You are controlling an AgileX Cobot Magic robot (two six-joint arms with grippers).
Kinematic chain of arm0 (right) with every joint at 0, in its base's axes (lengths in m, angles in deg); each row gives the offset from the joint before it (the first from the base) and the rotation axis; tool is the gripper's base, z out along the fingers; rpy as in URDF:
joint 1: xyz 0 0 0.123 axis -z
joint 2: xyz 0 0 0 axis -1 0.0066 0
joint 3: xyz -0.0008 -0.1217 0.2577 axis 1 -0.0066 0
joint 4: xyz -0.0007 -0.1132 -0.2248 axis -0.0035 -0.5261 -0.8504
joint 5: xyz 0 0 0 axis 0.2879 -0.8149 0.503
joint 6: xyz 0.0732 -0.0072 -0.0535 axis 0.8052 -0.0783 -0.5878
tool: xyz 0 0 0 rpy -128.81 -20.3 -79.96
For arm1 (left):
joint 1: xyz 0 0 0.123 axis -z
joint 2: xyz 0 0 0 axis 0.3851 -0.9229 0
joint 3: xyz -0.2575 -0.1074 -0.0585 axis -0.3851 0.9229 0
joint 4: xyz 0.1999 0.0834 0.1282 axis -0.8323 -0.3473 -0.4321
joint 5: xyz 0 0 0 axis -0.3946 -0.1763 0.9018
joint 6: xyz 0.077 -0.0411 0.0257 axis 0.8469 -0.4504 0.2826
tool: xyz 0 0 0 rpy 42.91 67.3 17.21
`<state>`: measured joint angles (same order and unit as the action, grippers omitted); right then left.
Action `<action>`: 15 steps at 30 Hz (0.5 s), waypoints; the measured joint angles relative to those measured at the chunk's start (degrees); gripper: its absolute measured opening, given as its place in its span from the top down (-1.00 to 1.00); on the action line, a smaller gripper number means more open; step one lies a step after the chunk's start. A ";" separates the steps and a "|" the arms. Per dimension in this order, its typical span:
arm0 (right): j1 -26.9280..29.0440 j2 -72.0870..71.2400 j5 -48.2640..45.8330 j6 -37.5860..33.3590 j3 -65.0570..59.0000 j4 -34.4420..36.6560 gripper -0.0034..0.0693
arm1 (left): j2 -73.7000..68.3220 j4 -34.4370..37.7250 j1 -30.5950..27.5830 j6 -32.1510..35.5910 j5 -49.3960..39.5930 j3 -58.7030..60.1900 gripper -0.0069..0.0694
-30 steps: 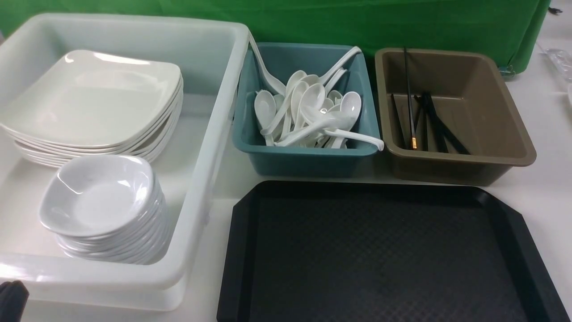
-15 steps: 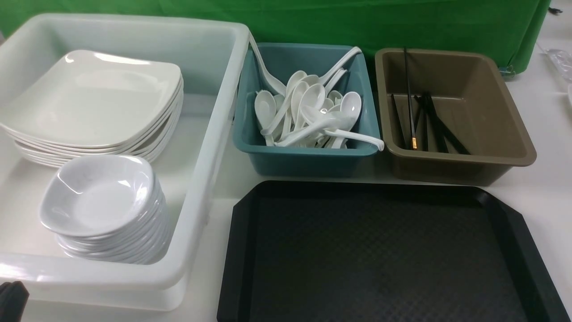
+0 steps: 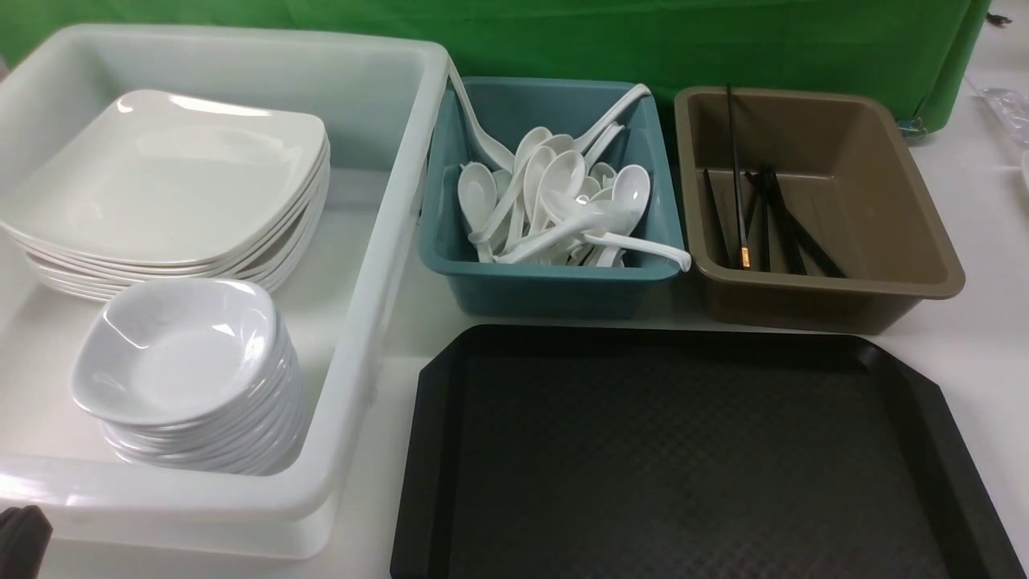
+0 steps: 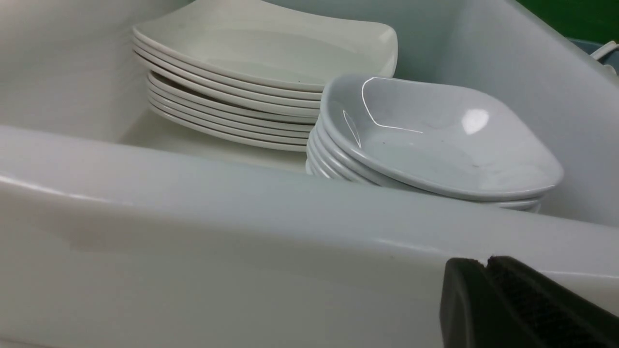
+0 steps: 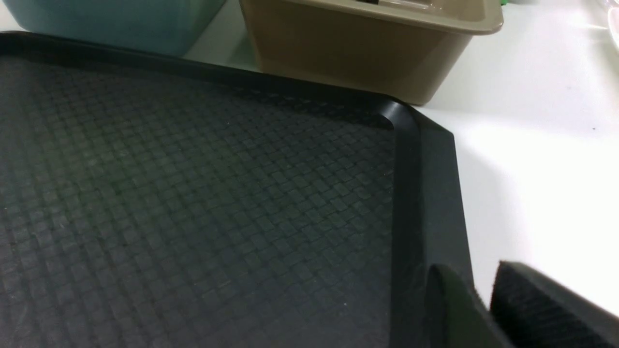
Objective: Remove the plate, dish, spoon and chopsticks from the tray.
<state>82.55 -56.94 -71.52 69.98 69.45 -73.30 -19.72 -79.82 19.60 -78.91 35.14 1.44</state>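
I see the tray (image 3: 691, 458) filling the lower centre and lower right of the front view; nothing rests on its textured inner surface. The white tub (image 3: 378, 241) occupies the left side of that frame. In its upper left sits a stack of large plates, the top plate (image 3: 165, 173) facing up. Below it, in the lower left, sits a stack of small dishes, the top dish (image 3: 173, 350) just beside the plate stack.

The teal bin (image 3: 547, 281) stands at upper centre and holds a heap of white spoons; one spoon (image 3: 631, 189) lies on top near the bin's right wall, and one handle overhangs the near right corner. The brown tub (image 3: 836, 297) at upper right holds the chopsticks (image 3: 768, 217), several black sticks lying lengthwise against its left half, one showing a gold band.

The left gripper (image 4: 488, 290) appears at the lower right of the left wrist view, outside the white tub's near wall, fingers pressed together on nothing. The right gripper (image 5: 486, 299) appears at the lower right of the right wrist view, over the tray's rim, fingers partly open and empty.
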 joint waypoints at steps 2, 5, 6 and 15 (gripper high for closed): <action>0.00 0.00 0.00 0.00 0.00 0.00 0.42 | 0.00 0.00 0.00 0.00 0.00 0.00 0.77; 0.00 0.00 0.00 0.00 0.00 0.00 0.41 | 0.00 0.00 0.00 0.00 0.00 0.00 0.77; 0.00 0.00 0.00 0.00 0.00 0.00 0.41 | 0.00 -0.05 0.00 0.00 0.00 0.00 0.77; 0.00 0.00 0.00 0.00 0.00 0.00 0.36 | 0.00 -0.05 0.00 0.00 0.00 0.00 0.77</action>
